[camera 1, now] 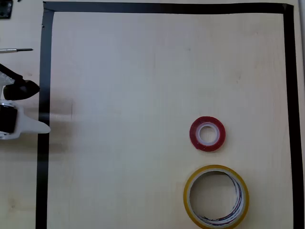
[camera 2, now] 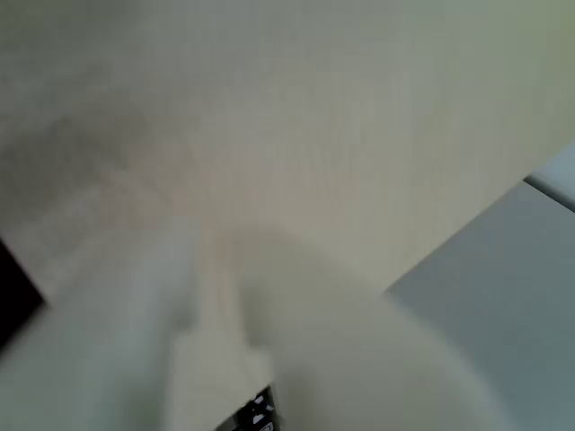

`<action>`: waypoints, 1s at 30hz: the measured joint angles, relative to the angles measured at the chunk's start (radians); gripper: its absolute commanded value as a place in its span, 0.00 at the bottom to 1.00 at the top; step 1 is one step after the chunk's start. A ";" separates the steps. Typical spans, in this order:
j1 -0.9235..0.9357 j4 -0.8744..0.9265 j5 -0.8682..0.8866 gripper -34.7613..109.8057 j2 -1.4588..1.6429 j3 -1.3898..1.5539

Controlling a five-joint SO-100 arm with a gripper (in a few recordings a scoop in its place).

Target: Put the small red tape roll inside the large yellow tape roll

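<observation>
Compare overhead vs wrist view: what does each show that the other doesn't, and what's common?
Overhead: the small red tape roll lying flat, with the large yellow tape roll just below it in the picture, apart; a black tape border framing the work area; the gripper at the left edge, across that border from both rolls.

Wrist: a blurred close-up of white gripper parts and a grey surface past the table's edge at right.

Both: the light wooden table. The gripper is shut.
</observation>
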 measured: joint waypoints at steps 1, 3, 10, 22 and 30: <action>0.000 0.000 0.000 0.24 0.000 0.000; 0.000 0.000 0.000 0.24 0.000 0.000; 0.000 0.000 0.000 0.24 0.000 0.000; -0.054 -0.018 0.000 0.24 0.002 0.008; -0.150 -0.063 -0.008 0.24 -0.118 -0.100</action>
